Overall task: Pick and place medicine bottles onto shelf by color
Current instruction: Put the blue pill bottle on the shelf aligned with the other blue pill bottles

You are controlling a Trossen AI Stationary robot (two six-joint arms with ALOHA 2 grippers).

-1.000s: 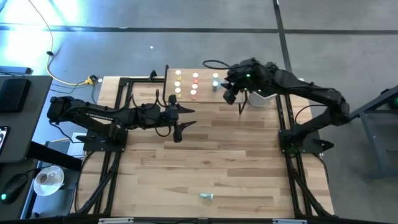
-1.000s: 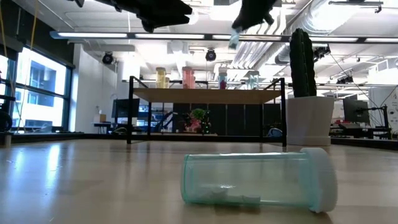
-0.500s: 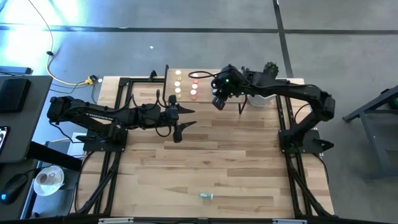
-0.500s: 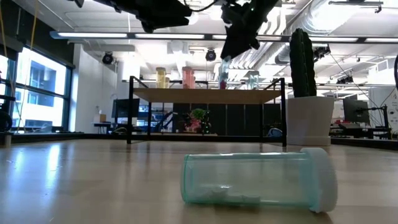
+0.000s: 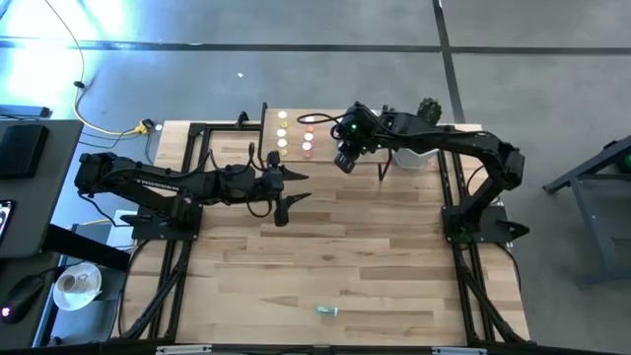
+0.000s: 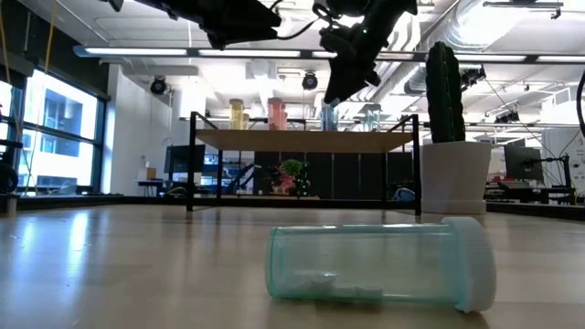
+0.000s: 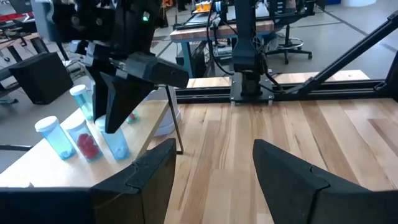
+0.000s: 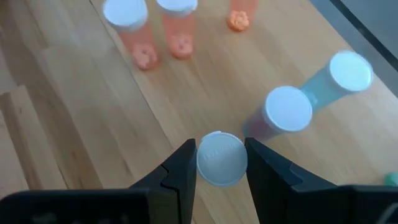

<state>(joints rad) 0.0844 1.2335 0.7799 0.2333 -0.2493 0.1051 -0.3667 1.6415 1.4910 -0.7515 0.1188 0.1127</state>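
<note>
So the big wooden table [image 5: 325,247] carries everything here, with the shelf [image 5: 296,133] sitting at its far edge, a bit left of the middle, and a white pot with a tall cactus [image 6: 445,137] next to the shelf's right end. The left arm just hangs over the left half of the table, and the left gripper [image 5: 294,187] has its fingers spread wide with nothing between them, well short of the shelf. The right arm reaches in from the right edge, and the right gripper [image 5: 345,158] hovers over the shelf's right end with its fingers clamped around a blue bottle [image 8: 221,158], white cap up, which stands upright at the board's front edge by the look of the left wrist view. Already on the board: a yellow row [image 5: 283,130] toward the left end, a pink row [image 5: 309,133] in the middle, and two more blue bottles [image 8: 311,99] plus a red-filled one [image 7: 84,138] just beside the gripped one. One green bottle [image 6: 379,263] lies on its side near the table's front edge, far from everything else.
</note>
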